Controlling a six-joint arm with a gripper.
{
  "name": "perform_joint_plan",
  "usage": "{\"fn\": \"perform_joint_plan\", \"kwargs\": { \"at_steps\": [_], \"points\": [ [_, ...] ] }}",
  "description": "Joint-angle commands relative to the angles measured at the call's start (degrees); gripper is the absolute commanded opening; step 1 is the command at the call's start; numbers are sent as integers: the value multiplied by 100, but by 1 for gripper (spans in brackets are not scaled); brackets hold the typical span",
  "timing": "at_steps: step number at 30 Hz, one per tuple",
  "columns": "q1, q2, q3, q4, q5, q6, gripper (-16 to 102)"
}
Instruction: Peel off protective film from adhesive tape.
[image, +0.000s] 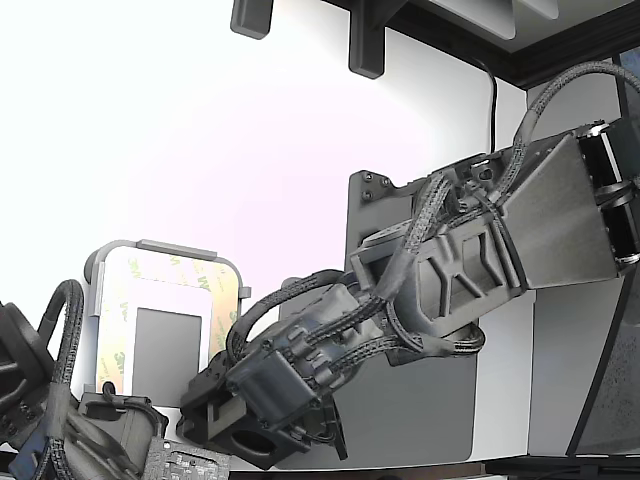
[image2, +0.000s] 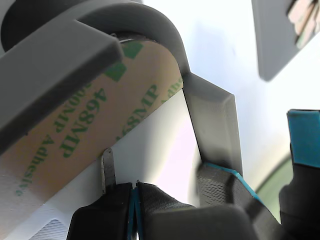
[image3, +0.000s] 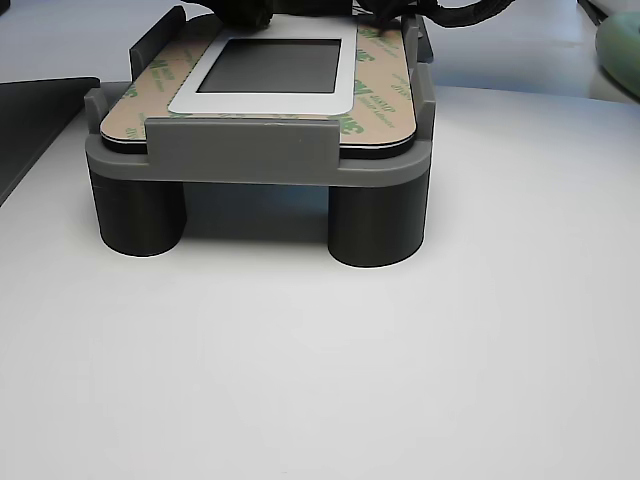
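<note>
A light grey rounded plastic tray stands on dark cylindrical legs on the white table, in the upper centre of the other view. In it lies a flat plate whose grey square centre has a plain white border. Around that border runs the adhesive tape, narrow flat strips forming a rectangular frame, faced with the cream-yellow paper protective film printed with small green logos. The film lies flat on every strip that shows.

In the exterior view the same tray sits at the lower left of the frame, with the frame's long axis running up and down the picture; the film shows along its top and both sides. A large dark grey rounded mat lies to the exterior view's right of the tray, partly behind the black cabled arm, which reaches in from the right edge toward the lower left.

In the wrist view the gripper sits at the bottom centre, its two dark fingertips pressed together with only a thin blue line between them. A small thin grey tab rises just beside them, at the film's edge; I cannot tell whether the fingertips have hold of it. Green lettering on the film runs along the strip, which slants from lower left to upper centre.
</note>
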Motion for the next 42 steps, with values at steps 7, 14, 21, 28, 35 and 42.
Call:
{"fn": "perform_joint_plan", "kwargs": {
  "at_steps": [7, 14, 21, 28, 35, 42],
  "points": [
    [-88, 70, -220, 18, -9, -53, -8],
    [-88, 176, 18, -167, -26, -26, -9],
    [-79, 202, -26, -62, -18, -26, -9],
    [-62, 211, -53, -18, -9, 0, -9],
    [-53, 193, -88, -26, 0, 0, -9],
    [-62, 44, -272, -26, 0, -123, -7]
  ]
}}
